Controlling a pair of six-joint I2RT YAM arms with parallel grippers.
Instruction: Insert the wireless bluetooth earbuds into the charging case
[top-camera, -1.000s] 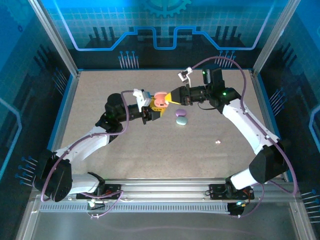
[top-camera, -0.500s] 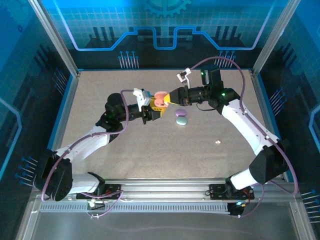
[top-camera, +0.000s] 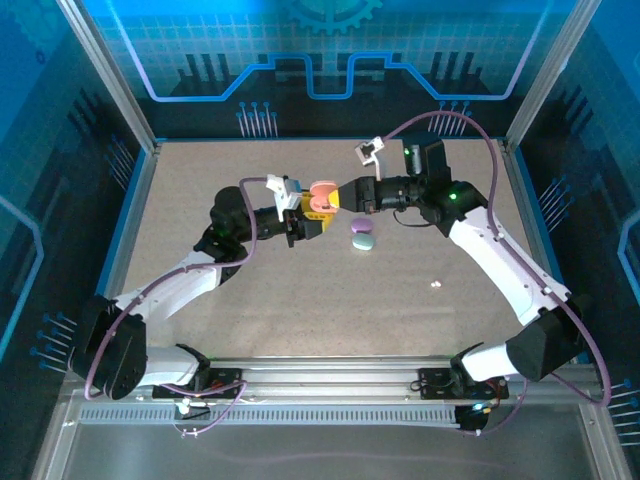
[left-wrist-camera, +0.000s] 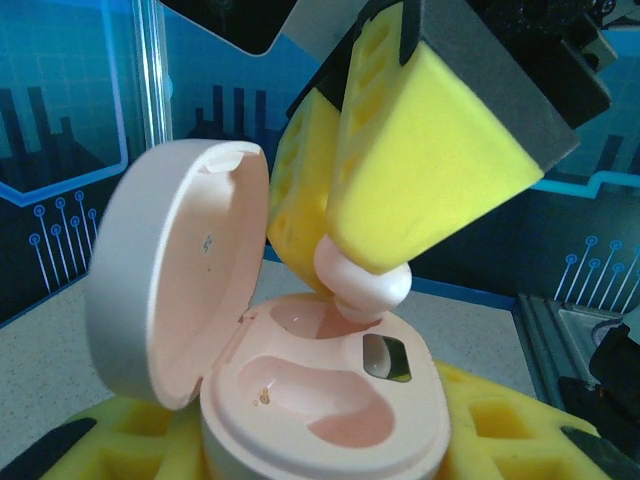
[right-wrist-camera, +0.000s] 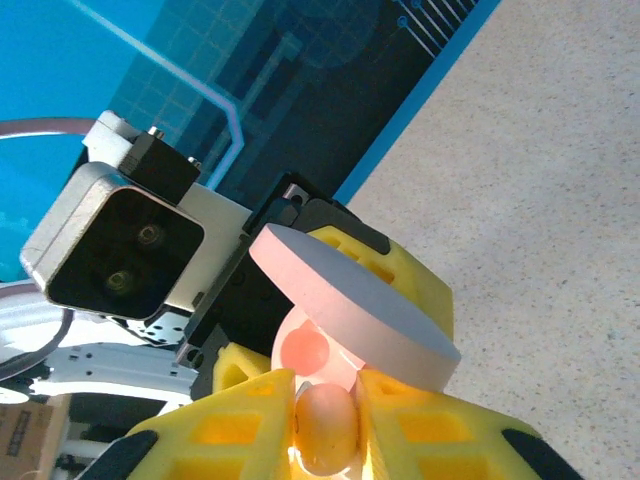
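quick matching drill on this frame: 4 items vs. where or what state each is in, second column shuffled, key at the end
Things:
1. pink charging case
2. earbud
3. purple case
4. tiny pale bit

Places and states:
A. alone on the table, to the right of the cases
B. lid open, held in the left gripper
C. on the table beside a teal case
D. pinched in the right gripper, just above an open socket

Pairs: 1-B, 2-D, 3-C, 4-A

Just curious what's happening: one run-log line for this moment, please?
left gripper: holds open charging case | right gripper: pinches earbud at case socket | earbud not seated
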